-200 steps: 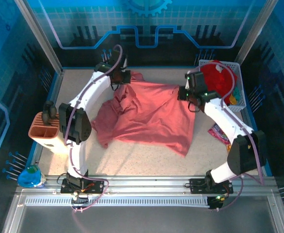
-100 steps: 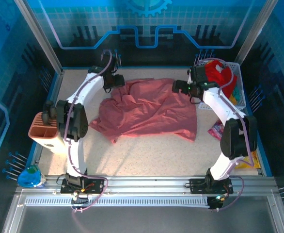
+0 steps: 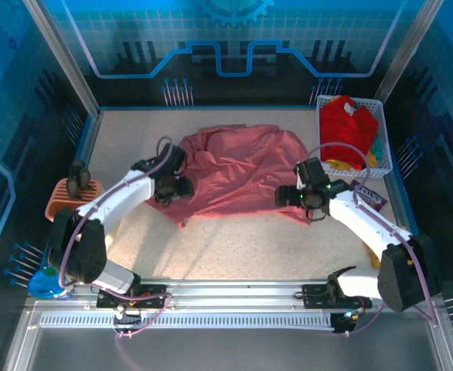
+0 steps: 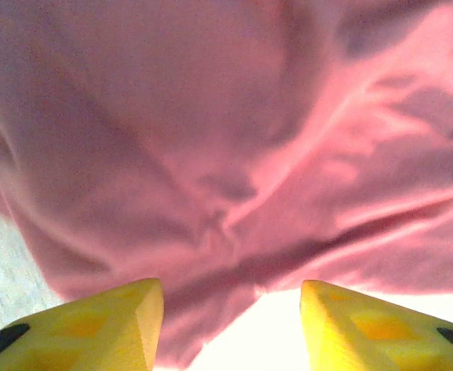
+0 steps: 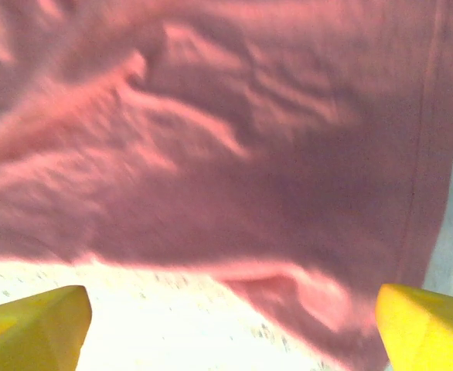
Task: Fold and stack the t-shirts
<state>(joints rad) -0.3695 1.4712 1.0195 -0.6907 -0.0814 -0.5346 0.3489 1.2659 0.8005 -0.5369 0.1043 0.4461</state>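
Both sets of jaws gape empty: left gripper (image 3: 176,185) and right gripper (image 3: 290,195) flank the soft, rumpled salmon-pink t-shirt (image 3: 238,166).

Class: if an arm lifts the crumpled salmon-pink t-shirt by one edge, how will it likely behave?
The salmon-pink t-shirt would probably hang limp: it lies in soft creases and folds. It is likely light for its spread, looking like thin cloth. Pushed, it would probably bunch up rather than slide whole over the speckled table.
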